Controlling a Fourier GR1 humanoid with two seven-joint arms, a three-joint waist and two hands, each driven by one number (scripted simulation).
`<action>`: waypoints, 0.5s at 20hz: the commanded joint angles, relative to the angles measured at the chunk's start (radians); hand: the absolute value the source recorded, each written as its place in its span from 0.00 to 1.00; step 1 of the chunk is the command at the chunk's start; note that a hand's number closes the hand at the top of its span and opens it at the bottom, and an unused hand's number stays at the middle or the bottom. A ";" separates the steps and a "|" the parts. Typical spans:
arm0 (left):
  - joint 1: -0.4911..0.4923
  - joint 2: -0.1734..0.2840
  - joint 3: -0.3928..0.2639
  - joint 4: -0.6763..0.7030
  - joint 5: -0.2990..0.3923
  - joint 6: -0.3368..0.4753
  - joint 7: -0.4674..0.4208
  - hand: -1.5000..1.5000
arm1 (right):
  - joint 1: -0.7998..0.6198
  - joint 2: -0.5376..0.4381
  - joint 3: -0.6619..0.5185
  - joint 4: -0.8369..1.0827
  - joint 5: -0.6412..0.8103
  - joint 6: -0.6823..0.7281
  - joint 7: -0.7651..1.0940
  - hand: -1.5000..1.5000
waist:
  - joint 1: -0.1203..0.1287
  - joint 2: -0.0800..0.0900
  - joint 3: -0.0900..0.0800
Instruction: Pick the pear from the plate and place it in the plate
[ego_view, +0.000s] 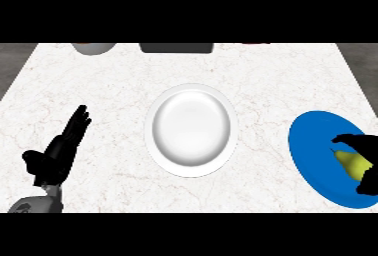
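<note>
The pear (352, 163) lies on the blue plate (314, 150) at the counter's (111, 75) right edge — the right hand (363, 160) curls its fingers round it. The white plate (193, 129) sits mid-counter. The left hand (63, 145) rests at lower left — fingers straight.

Light falls bright and even across the marble counter (111, 75), with no hard shadows. Well right of the left hand (63, 150), the white plate (166, 100) carries a soft sheen (no sharp glare); both hands read flat black.
</note>
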 joint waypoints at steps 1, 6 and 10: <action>-0.030 -0.017 -0.002 0.011 -0.021 0.011 0.018 0.50 | -0.055 0.007 0.004 0.102 0.018 0.019 -0.118 1.00 | 0.000 0.006 0.008; -0.017 -0.010 0.019 0.061 -0.019 -0.023 -0.037 0.50 | -0.033 0.042 -0.006 0.111 0.044 -0.053 -0.144 1.00 | -0.003 0.006 0.008; -0.018 0.003 0.044 0.077 -0.017 -0.027 -0.043 0.50 | 0.023 0.059 -0.043 -0.022 0.022 -0.119 -0.136 1.00 | -0.013 0.003 0.008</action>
